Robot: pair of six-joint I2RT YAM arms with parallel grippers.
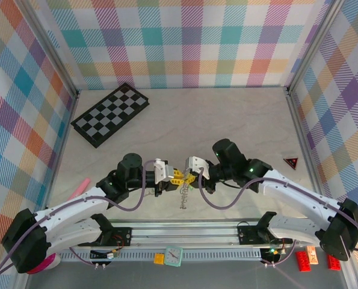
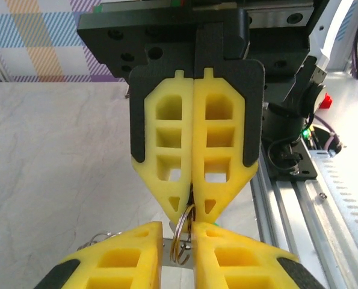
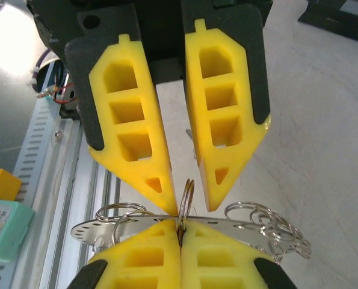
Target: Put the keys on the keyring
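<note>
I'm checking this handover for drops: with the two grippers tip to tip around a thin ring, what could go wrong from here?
The right gripper pinches the thin split ring edge-on at its very tip, so the ring may twist or slip out. The left gripper has its jaws apart around the same ring; closing off-centre could knock it askew. The loose rings beside the right gripper might snag.

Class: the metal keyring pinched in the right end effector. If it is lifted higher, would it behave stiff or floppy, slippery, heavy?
Probably mostly stiff: the keyring hangs as loose rings on a flat metal strip below the right end effector. Likely slippery, since it is thin bare metal gripped edge-on. Probably light for its spread, as it looks like a thin strip and open rings.
</note>
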